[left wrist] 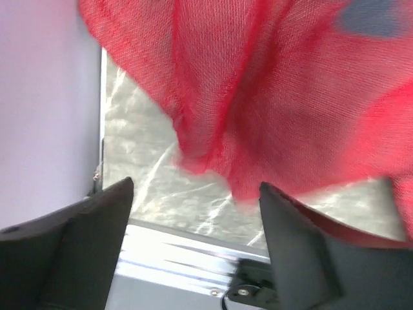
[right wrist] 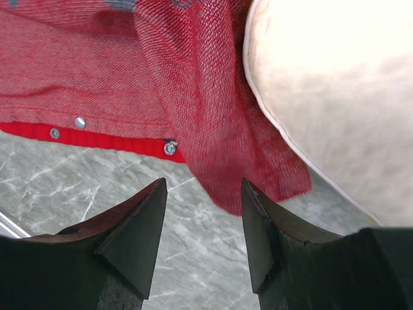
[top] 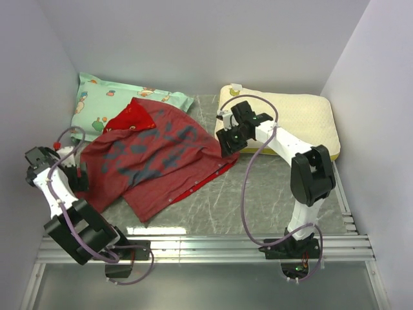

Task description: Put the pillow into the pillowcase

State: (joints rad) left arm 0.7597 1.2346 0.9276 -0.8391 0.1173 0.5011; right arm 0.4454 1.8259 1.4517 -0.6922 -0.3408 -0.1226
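The left claw stood wide with nothing between its fingers. The pillowcase was blurred just beyond them and cut off by the frame. The right claw was partly open and empty (bare desk showed in the gap), its tips near the pillowcase's corner, which lay against the washed-out pillow. From above, the pillowcase sprawled mid-desk, overlapping a green pillow. The pillow lay back right, its left edge hidden by the right arm.

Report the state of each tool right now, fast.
Left tool: open, holding nothing; red pillowcase just ahead.
Right tool: open, holding nothing; pillowcase corner lies just ahead of its tips.
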